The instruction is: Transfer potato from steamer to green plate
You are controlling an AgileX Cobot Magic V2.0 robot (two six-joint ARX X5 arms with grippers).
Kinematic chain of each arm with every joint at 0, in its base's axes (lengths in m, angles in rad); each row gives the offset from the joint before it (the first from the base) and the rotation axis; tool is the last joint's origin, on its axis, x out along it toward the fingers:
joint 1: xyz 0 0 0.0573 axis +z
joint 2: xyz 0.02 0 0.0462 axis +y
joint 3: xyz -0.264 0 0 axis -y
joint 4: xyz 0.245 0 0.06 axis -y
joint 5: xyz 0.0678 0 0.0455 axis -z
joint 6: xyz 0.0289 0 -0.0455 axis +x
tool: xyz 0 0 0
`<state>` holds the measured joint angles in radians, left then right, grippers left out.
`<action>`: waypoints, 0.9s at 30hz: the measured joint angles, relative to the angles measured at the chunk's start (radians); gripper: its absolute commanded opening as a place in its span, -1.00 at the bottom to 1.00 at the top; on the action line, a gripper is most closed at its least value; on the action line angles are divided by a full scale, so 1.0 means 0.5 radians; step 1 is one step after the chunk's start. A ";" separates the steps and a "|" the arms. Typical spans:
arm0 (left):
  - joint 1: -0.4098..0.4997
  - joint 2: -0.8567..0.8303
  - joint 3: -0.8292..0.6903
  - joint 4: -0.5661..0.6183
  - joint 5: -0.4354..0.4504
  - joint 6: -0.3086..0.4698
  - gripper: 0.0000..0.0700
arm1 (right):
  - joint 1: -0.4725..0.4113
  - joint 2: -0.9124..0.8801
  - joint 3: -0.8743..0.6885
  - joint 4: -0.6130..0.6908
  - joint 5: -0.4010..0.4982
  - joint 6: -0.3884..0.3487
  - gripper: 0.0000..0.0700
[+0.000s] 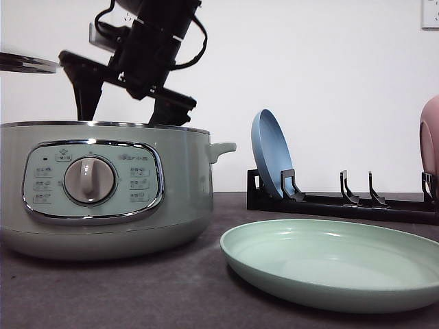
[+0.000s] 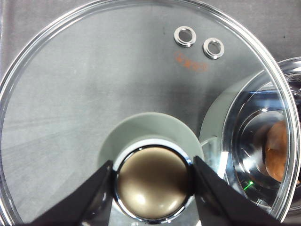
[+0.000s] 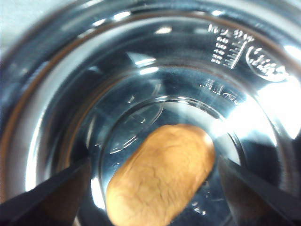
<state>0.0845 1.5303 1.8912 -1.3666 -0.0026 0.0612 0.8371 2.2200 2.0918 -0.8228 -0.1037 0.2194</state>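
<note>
While the left gripper (image 2: 153,181) clamps its two dark fingers tight on the rounded chrome-ringed knob (image 2: 153,182) of the glass lid (image 2: 94,94), the lid is held up and off to the side of the steamer (image 1: 103,185), and the likely reason is plain: it keeps the pot mouth clear for the other arm. In the front view the lid's edge shows at the far left, above the steamer's rim.

The right gripper (image 3: 150,188) hangs inside the pot with its jaws spread wide, one finger on each side of the potato (image 3: 160,172) and neither touching it, holding nothing. That straddling stance looks like the set-up for a grasp across the tuber's narrower width.

The potato lies on the bottom of the polished steel inner bowl, an orange-brown oval with finely wrinkled matte skin. The bowl's mirror walls carry stamped level marks and bright glare. Its smooth curved floor may let the potato roll when the fingers close.

The green plate (image 1: 329,264) sits bare on the dark tabletop's near right side, just beside the steamer: shallow, wide, matte mint. Behind it a black rack (image 1: 343,202) holds a blue plate (image 1: 271,151) upright, with a pink plate (image 1: 431,137) at the right edge.
</note>
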 measured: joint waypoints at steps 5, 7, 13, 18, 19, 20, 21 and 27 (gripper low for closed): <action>0.000 0.000 0.000 0.000 0.001 0.000 -1.00 | 0.002 0.038 0.000 0.013 0.037 0.030 0.56; 0.000 0.000 0.000 0.000 0.001 0.000 -1.00 | 0.002 0.045 0.000 0.019 0.044 0.037 0.56; 0.000 0.001 0.000 0.000 0.002 0.000 -1.00 | 0.003 0.099 0.004 0.025 0.044 0.044 0.56; 0.000 0.000 0.000 0.001 0.002 0.000 -1.00 | 0.010 0.145 0.004 0.022 0.045 0.048 0.56; 0.000 0.000 0.000 0.001 0.002 0.000 -1.00 | 0.012 0.146 0.004 0.023 0.044 0.048 0.51; 0.000 0.000 0.000 0.001 0.002 0.000 -1.00 | 0.013 0.147 0.004 0.024 0.044 0.049 0.41; 0.000 0.000 0.000 0.001 0.002 0.000 -1.00 | 0.013 0.147 0.004 0.025 0.044 0.049 0.25; 0.000 0.000 0.000 0.001 0.002 0.000 -1.00 | 0.012 0.147 0.004 0.000 0.002 0.048 -0.40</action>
<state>0.0845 1.5303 1.8912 -1.3659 -0.0017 0.0612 0.8433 2.2932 2.0937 -0.8229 -0.1028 0.2436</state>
